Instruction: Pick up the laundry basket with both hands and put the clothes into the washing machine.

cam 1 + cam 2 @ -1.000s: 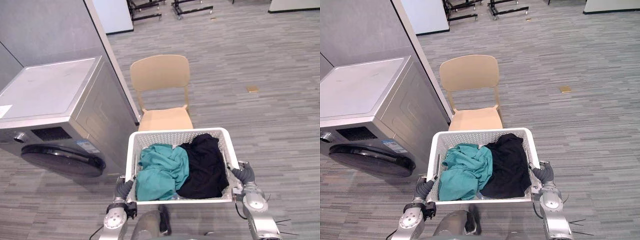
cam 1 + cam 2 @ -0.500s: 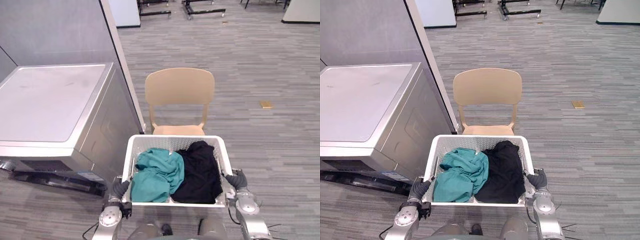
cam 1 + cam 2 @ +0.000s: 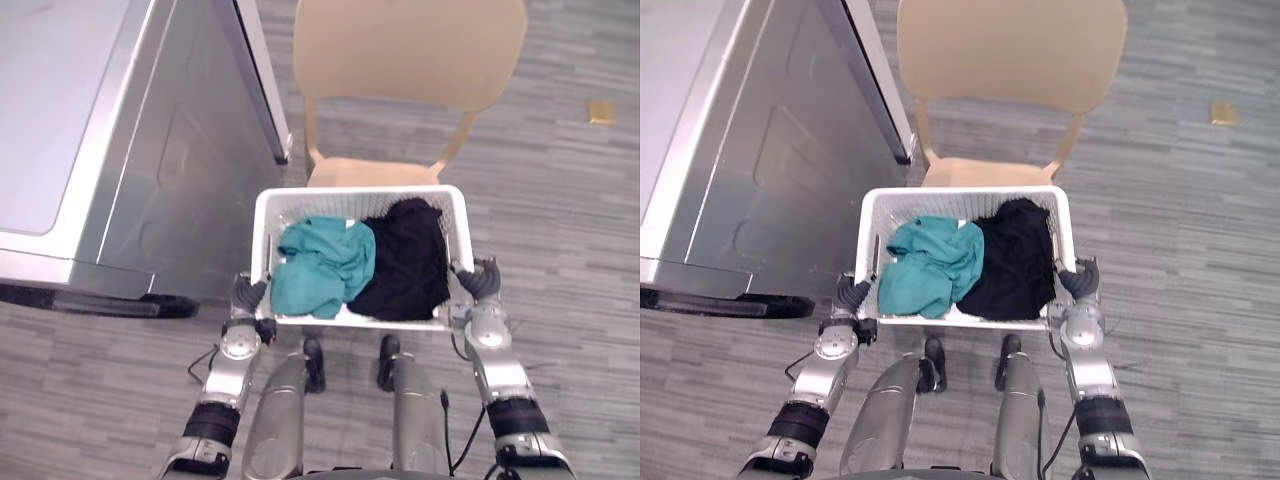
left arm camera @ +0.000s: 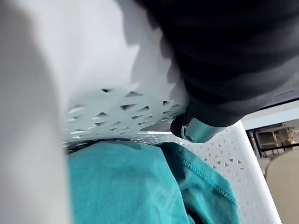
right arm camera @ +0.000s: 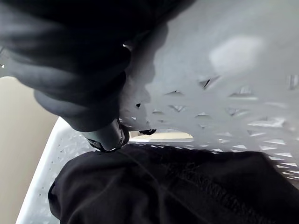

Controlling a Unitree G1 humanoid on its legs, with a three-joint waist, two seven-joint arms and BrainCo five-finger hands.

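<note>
Left eye view: the white laundry basket point(image 3: 350, 194) is carried between both hands, up off the grey floor point(image 3: 580, 250). The left hand point(image 3: 247, 293) is at its left wall and the right hand point(image 3: 480, 280) at its right wall. Only their dark covers show here; the fingers are tucked against the basket and can't be made out. Inside, a teal garment point(image 3: 320, 265) is bunched on the left, and a black garment point(image 3: 405, 265) lies beside it and touching it on the right. The washing machine point(image 3: 150, 150) stands to the left, cut off by the frame, with just a dark sliver of its front showing. Straight ahead is a beige chair point(image 3: 410, 50), its back clipped at the top.

Right eye view: same scene, nothing new.

Left wrist view: there's the grip. The thumb point(image 4: 192, 130) hooks over the perforated wall into the basket, clamping it just above the teal cloth. The other fingers are hidden.

Right wrist view: it mirrors that, with the thumb point(image 5: 110, 135) curled inside the wall and gripping just above the black cloth.
</note>
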